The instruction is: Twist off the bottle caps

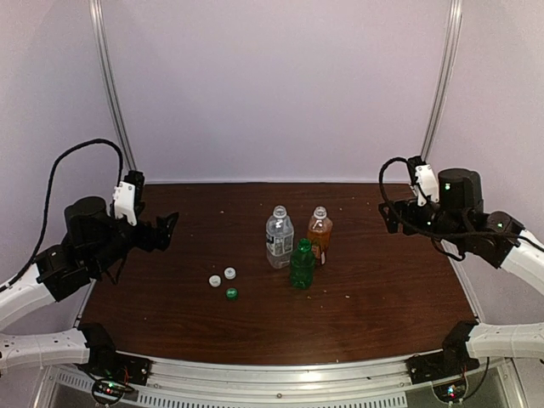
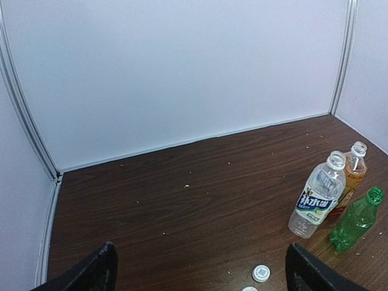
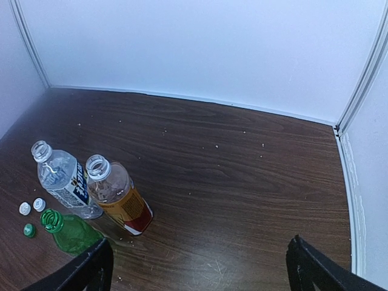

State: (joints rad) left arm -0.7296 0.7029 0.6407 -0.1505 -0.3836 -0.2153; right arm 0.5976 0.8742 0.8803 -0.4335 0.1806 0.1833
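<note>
Dark wood-grain table (image 1: 382, 289), white walls (image 1: 280, 85) behind and to both sides.

Hidden or cut off: in the left wrist view one white cap (image 2: 260, 273) shows whole and a second is sliced by the bottom edge. The green cap (image 1: 231, 293) falls outside that frame. There the amber bottle (image 2: 353, 174) is partly covered by the clear bottle (image 2: 317, 197). Each wrist view shows only the dark finger ends. Label print cannot be read from above.

Count: three bottles, all upright with open necks. These are the clear bottle, the amber bottle and the green bottle (image 1: 302, 264), bunched mid-table; whether they touch cannot be told. Three caps lie loose on the table left of the bottles: two white, one green.

Fingers of the left gripper (image 1: 167, 229) are spread wide and hold nothing. It hangs above the table's left side, with caps and bottles well apart to its right. Fingers of the right gripper (image 1: 390, 218) are likewise spread and empty above the right side, the bottles well apart to its left.
</note>
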